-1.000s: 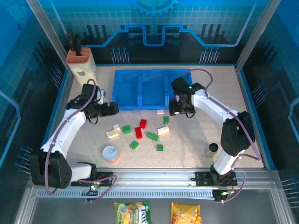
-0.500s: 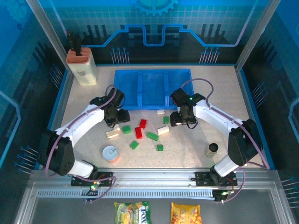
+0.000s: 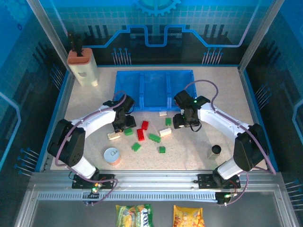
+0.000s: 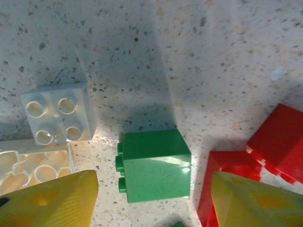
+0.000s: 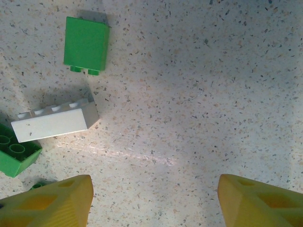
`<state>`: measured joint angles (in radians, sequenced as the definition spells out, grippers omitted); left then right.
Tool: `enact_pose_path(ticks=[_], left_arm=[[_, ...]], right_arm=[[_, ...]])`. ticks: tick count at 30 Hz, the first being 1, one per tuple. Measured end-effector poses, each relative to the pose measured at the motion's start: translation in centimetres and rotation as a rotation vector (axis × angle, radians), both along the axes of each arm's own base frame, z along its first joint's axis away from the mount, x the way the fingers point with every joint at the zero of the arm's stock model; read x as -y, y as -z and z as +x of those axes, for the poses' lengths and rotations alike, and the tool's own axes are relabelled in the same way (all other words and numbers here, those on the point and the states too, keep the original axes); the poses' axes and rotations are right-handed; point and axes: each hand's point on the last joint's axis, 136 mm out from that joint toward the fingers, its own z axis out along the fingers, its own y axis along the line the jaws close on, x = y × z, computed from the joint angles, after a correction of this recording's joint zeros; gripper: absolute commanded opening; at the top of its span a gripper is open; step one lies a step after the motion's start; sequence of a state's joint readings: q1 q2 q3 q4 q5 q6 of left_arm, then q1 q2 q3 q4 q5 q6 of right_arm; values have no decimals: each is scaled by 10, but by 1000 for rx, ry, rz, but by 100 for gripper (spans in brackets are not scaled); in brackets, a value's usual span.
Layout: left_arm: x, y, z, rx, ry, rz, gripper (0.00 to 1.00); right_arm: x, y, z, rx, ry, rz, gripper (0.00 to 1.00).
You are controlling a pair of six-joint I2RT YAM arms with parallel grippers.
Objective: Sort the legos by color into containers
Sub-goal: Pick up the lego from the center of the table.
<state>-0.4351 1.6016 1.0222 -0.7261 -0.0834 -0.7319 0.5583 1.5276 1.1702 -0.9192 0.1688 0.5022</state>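
since the earlier frames our left gripper (image 3: 124,126) has swung rightward from the bare patch beside the tray (image 3: 142,109) and come down over the left end of the scattered bricks. our right gripper (image 3: 182,124) has slid only a little toward us, away from the tray's front wall.

from the left wrist we see the yellow fingers (image 4: 52,201) spread wide, one at each lower corner. a green brick (image 4: 154,165) lies on its side between them (studs pointing left), and we cannot tell that either finger touches it. up and left of it sits a white square brick (image 4: 59,116), studs up, right against a cream piece (image 4: 28,168) below it. two red bricks (image 4: 279,137) lie to the right, the nearer one partly behind the right-hand finger.

the right gripper's jaws stand apart too, holding nothing, with speckled table (image 5: 189,94) between them. up and left of them we see a second green brick (image 5: 86,45) on its side, a long white brick (image 5: 54,124) and, at the left edge, a third green brick (image 5: 14,153) with studs up.

every brick we can see, except a red one in the tray's right compartment, lies on the table in front of the tray, in a loose cluster between the grippers. a small cream brick (image 3: 163,113) is nearest the tray's front wall. a round can (image 3: 111,156) stands near us on the left and a black cylinder (image 3: 216,150) on the right.
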Motion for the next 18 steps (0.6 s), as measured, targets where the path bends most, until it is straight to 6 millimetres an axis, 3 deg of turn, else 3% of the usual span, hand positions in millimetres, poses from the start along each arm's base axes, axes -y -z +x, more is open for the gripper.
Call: enact_pose_path(ticks=[8, 18], left_arm=[[1, 17, -3, -32, 3, 13, 56], [5, 22, -1, -32, 8, 5, 45]], right_arm=[[1, 0, 0, 3, 1, -3, 71], [1, 0, 0, 4, 4, -5, 71]])
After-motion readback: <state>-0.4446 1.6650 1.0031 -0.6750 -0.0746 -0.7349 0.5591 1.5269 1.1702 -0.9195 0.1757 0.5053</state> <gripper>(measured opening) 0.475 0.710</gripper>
